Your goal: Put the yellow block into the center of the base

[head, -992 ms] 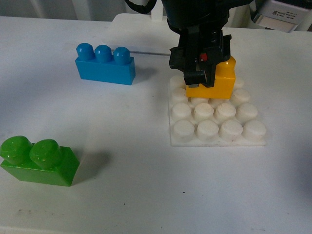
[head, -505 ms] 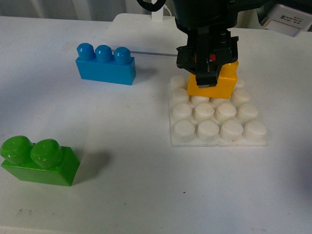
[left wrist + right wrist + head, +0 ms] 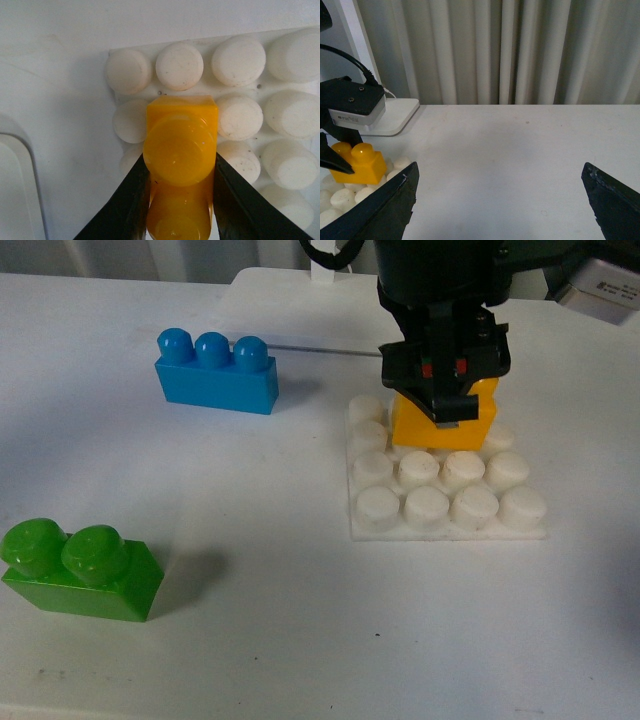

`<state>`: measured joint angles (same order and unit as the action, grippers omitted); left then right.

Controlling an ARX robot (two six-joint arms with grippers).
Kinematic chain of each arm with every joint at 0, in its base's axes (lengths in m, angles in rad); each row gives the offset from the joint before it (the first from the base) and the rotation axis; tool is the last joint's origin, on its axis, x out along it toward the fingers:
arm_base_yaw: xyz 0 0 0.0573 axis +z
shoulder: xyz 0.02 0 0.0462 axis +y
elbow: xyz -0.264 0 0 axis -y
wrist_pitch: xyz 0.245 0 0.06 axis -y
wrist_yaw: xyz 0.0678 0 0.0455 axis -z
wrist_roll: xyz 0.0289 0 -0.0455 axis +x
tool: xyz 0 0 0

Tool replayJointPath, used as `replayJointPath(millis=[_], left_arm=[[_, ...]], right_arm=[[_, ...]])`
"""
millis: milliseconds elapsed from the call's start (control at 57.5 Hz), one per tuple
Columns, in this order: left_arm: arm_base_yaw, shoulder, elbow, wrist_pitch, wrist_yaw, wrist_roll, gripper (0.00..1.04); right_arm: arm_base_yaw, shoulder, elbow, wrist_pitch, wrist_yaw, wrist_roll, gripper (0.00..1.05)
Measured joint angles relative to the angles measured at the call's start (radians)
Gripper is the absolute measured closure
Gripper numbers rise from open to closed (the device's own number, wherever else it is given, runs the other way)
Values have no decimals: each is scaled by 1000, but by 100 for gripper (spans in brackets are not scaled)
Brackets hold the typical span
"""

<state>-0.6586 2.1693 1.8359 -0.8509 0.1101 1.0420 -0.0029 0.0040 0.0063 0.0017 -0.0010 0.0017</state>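
Observation:
The yellow block [image 3: 445, 422] sits in my left gripper [image 3: 447, 390], which is shut on its sides, over the back rows of the white studded base [image 3: 450, 532]. I cannot tell whether its underside touches the studs. In the left wrist view the black fingers [image 3: 131, 197] clamp the yellow block [image 3: 181, 145] from both sides, with the base [image 3: 239, 60] beneath it. My right gripper [image 3: 500, 172] is open and empty above bare table, off to the side of the base [image 3: 340, 197] and the yellow block [image 3: 362, 162].
A blue three-stud brick [image 3: 215, 370] stands at the back left. A green two-stud brick [image 3: 80, 565] stands at the front left. A flat white stand [image 3: 290, 280] lies behind the base. Curtains [image 3: 520, 50] hang beyond the table.
My left gripper has carried the yellow block slightly to the right over the base's back rows. The other bricks have not moved.

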Motion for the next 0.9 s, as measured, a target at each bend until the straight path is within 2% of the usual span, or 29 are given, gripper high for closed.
replayJointPath(millis=[278, 713, 766, 905], left_arm=[[-12, 11, -8, -5, -18, -20, 74], [-8, -5, -73, 73, -21, -26, 74], [-4, -5, -73, 79, -21, -29, 70], [11, -4, -73, 85, -36, -25, 48]], right_arm=[[0, 0, 0, 0, 0, 0, 9], [0, 0, 0, 0, 0, 0, 9], [0, 0, 0, 0, 0, 0, 9], [0, 0, 0, 0, 0, 0, 9]])
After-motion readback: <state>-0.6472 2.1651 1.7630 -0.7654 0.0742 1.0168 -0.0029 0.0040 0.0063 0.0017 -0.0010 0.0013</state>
